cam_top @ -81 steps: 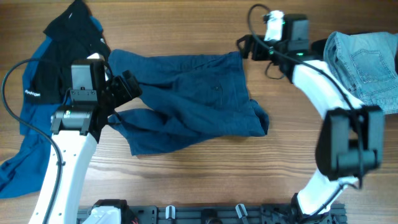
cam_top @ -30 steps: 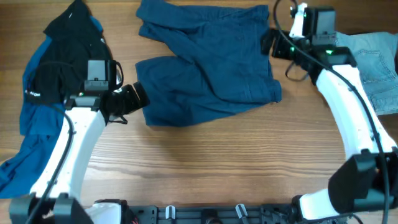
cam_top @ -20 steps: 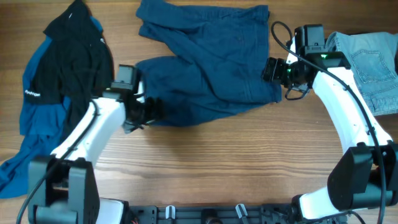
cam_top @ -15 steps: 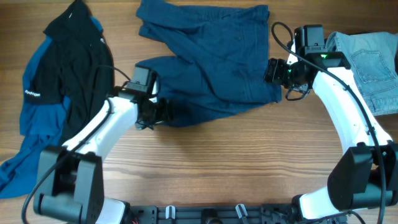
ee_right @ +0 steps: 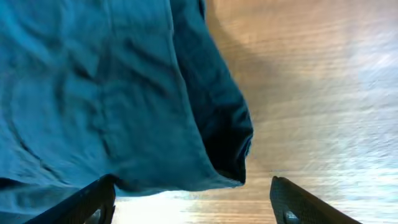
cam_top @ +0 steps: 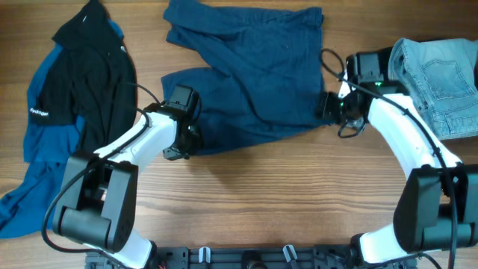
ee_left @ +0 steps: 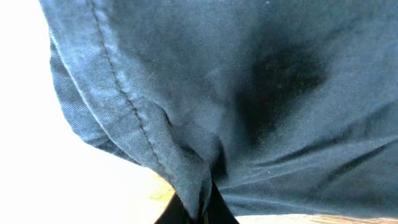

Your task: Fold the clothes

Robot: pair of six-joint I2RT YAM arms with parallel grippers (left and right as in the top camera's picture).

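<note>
Here the dark navy shorts (cam_top: 254, 67) lie spread across the middle and far part of the wooden table (cam_top: 261, 202), waistband side toward the right and the fabric rumpled, with one leg folded under along the near edge. From the left wrist, the shorts (ee_left: 249, 93) fill almost the whole view; a stitched hem runs down the left side and gathers into a tight pucker at the bottom.

The left gripper (cam_top: 187, 138) sits at the near left corner of the shorts. Its dark fingertips are closed together on that pucker of cloth, so the left gripper (ee_left: 198, 211) is pinching the hem.

The right gripper (cam_top: 328, 106) is at the near right corner of the shorts. In its wrist view the corner of the shorts (ee_right: 112, 93) lies flat on the wood between two widely parted fingers (ee_right: 99, 199); the right gripper (ee_right: 194, 199) is spread and clamps nothing.

To the left of the shorts, a black and royal-blue jacket (cam_top: 82, 82) lies crumpled, reaching the table's left edge. At the far right, light-blue jeans (cam_top: 437, 75) rest in a folded heap, just beside the right arm.
</note>
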